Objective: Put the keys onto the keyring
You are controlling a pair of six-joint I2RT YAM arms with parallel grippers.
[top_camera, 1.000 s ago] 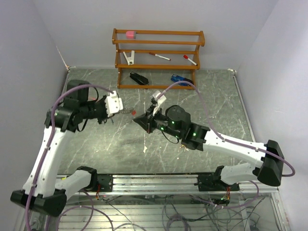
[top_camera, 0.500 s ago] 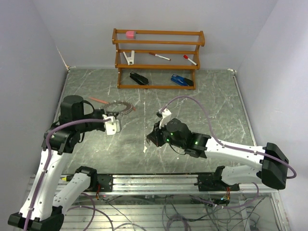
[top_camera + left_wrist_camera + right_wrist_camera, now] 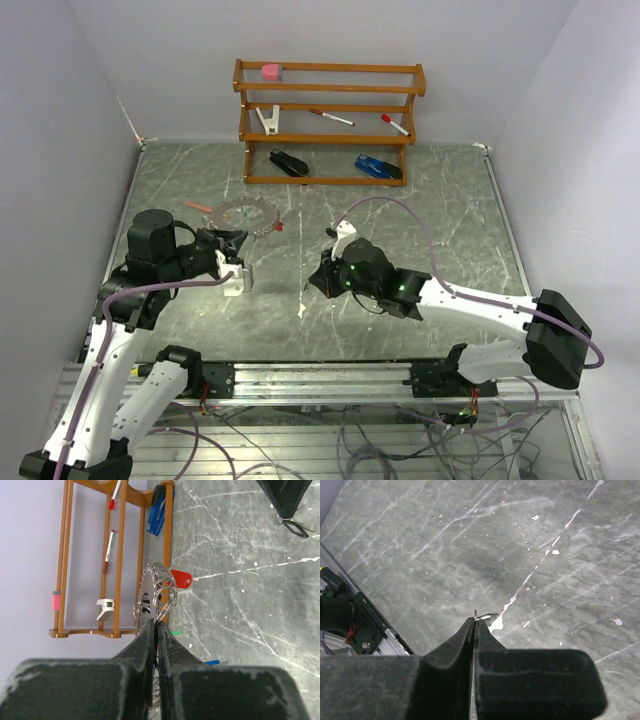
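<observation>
Silver wire of the keyring (image 3: 156, 587) is pinched between the fully closed jaws of your left gripper (image 3: 158, 626). The hoop fans out just ahead of the tips, fringed with small wire loops. A red-tagged key (image 3: 180, 577) hangs to the right of the hoop, and a green tag (image 3: 175, 632) shows beside the fingers. Your right gripper (image 3: 474, 621), well apart from the left one, is also squeezed shut, with a tiny wire loop (image 3: 486, 614) poking past its tips over the marble table (image 3: 560, 535).

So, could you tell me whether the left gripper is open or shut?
Shut: the left gripper shows no gap between its fingers, which pinch the keyring wire.
</observation>
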